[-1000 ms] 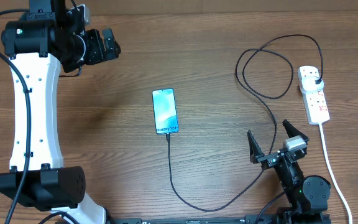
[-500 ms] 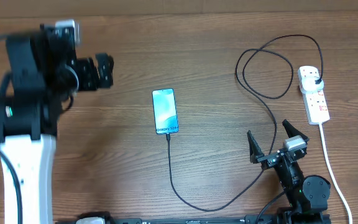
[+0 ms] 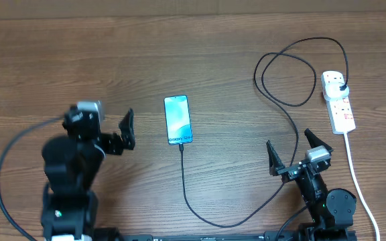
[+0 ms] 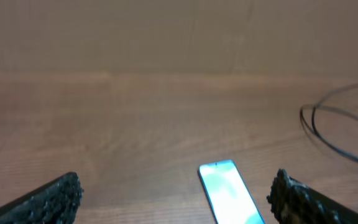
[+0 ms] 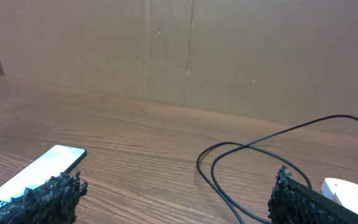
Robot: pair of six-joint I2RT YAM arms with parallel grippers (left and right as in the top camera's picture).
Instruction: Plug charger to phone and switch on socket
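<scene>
Overhead view, working outward from the robot's edge of the surface.

- Right gripper is hovering low at the near right. Its fingers are standing wide apart and holding nothing.
- Left gripper is hanging near left, beside the phone but apart from it. Its fingers are also spread and empty.
- Charger is trailing from the phone's near edge in a long curve. It is passing close by the right gripper, then looping wide toward the far right.
- Connector tip is sitting against the phone's bottom edge and appears seated; the screen is glowing light blue.
- Phone is lying flat, mid-surface, "Galaxy" end facing the robot.
- Socket is lying farthest right with the white plug in its far outlet. Its white cord is running back toward the near edge.

Judgement: the plugging looks done, so the switch is the step in hand. I cannot tell whether the red switch is on or off.

Doing it well:
- The right arm is the nearer one.
- Bring its fingers together into one blunt tip.
- Rise clear of the cable loop before crossing it.
- Aim for the switch serving the occupied outlet.
- Press straight down; the light strip is likely to skid under a slanted push.
</scene>
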